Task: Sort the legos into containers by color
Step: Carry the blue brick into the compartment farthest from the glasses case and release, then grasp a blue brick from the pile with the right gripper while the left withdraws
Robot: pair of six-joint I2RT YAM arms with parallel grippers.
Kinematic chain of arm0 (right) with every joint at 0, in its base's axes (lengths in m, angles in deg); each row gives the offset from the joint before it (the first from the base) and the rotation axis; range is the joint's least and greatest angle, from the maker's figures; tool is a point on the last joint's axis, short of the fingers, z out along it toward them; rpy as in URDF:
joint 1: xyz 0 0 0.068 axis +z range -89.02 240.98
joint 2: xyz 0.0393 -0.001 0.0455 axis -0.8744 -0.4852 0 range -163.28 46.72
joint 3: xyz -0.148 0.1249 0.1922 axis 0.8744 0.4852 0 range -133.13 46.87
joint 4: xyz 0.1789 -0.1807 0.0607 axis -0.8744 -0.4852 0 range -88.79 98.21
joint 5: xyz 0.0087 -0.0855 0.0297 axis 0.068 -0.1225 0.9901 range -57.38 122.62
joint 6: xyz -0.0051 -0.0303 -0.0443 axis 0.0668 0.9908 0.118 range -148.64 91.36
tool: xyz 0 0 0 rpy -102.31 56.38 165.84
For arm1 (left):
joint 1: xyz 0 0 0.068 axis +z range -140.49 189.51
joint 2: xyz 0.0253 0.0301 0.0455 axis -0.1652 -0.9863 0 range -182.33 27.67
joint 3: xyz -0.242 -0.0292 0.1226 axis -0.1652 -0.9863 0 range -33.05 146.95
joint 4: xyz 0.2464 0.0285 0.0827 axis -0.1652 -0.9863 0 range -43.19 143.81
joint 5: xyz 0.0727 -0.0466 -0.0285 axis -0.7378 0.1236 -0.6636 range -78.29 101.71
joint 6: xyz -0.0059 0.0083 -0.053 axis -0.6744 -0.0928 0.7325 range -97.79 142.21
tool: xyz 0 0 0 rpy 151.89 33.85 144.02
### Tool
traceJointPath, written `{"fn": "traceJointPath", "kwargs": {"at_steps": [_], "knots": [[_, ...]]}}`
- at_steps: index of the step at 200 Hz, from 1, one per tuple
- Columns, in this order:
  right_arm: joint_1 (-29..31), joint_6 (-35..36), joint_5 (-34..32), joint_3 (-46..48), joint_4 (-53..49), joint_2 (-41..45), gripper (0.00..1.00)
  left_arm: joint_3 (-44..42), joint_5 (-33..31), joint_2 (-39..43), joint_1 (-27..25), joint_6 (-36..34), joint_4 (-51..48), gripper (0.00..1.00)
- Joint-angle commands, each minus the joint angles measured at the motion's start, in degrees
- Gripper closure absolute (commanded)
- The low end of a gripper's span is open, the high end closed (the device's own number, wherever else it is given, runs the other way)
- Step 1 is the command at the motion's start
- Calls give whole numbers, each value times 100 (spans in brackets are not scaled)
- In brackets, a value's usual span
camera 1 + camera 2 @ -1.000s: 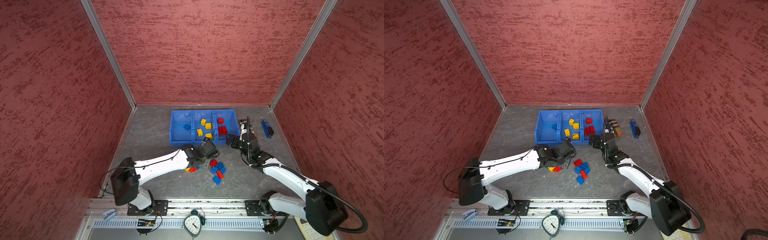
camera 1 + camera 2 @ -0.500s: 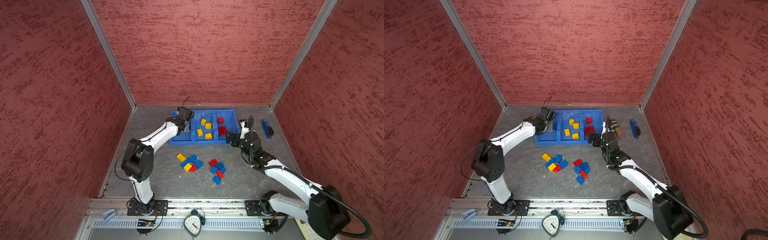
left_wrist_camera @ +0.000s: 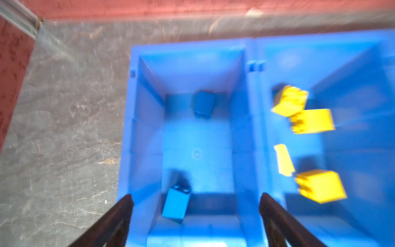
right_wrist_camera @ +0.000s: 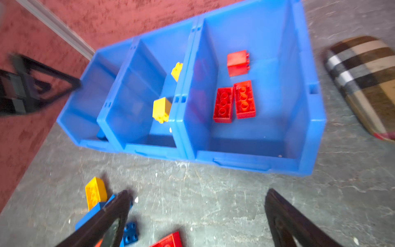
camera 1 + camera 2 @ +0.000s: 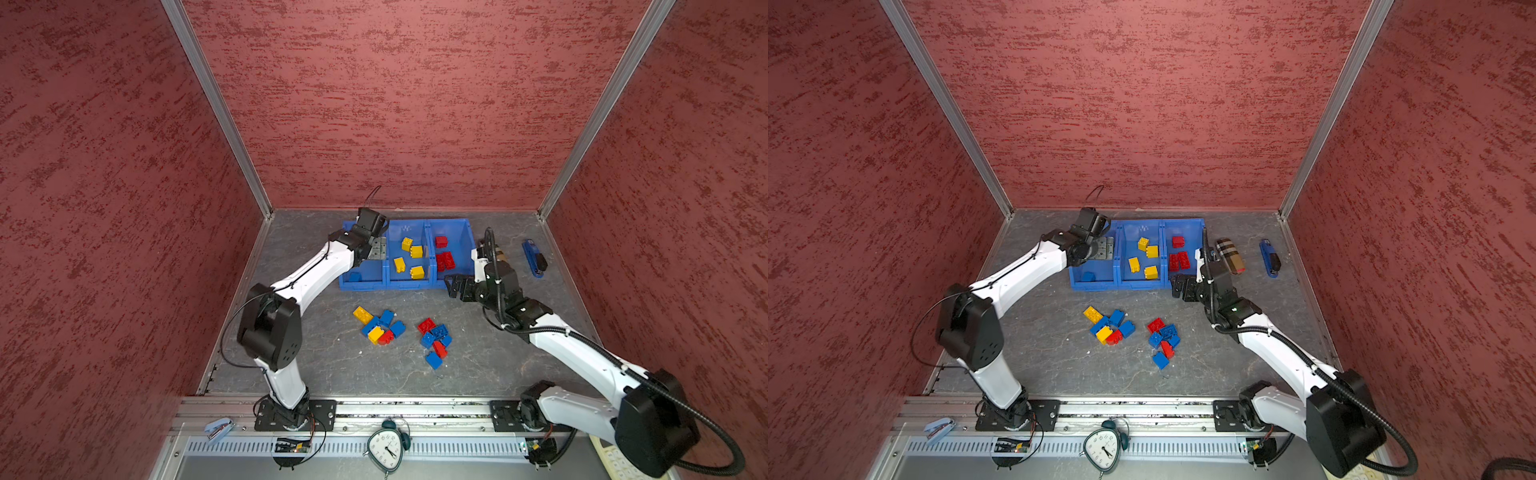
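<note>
left gripper (image 3: 196, 196) spread wide, holding nothing, over leftmost of the containers (image 5: 428, 283), centre of both top views; two blue legos (image 3: 176, 205) inside. right gripper (image 4: 197, 192) wide too, empty. loose legos (image 5: 380, 326) just below the containers.

white shells, black joints

left arm (image 5: 316, 270) and right arm (image 5: 573, 353) wear white shells with black joints. thin black cable (image 5: 223, 340) on the left, ribbed black hose (image 5: 540, 331) on the right. left gripper (image 3: 195, 198), right gripper (image 4: 197, 193): dark tapered fingers (image 3: 115, 218).

The left arm (image 5: 316, 270) covers much of the leftmost container (image 5: 370, 283); wrist views look motion-blurred.
</note>
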Motion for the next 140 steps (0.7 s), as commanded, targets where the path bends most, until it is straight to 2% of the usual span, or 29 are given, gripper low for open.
{"fn": "traceJointPath", "kwargs": {"at_steps": [1, 18, 42, 67, 96, 123, 140], "knots": [[188, 657, 572, -363, -866, -293, 1, -623, 499, 810, -211, 58, 479, 0], [433, 1287, 553, -690, -1623, -659, 1, -1270, 539, 1512, -479, 103, 979, 1], [888, 2030, 696, -1049, -2530, -1199, 1, -1993, 28, 2264, -768, 476, 1414, 1], [1473, 2452, 1216, -1190, -2657, -1565, 3, -2536, -528, 2839, -747, 1044, 1565, 1], [2096, 2801, 923, -1359, -2912, -2138, 4, -2861, -1046, 3333, -663, 1253, 1486, 0], [2275, 2939, 495, -1514, -3029, -2461, 7, -2988, -1117, 3562, -520, 1306, 1394, 1], [2309, 2994, 390, -1559, -3008, -2598, 15, -3015, -1106, 3574, -499, 1326, 1355, 1]]}}
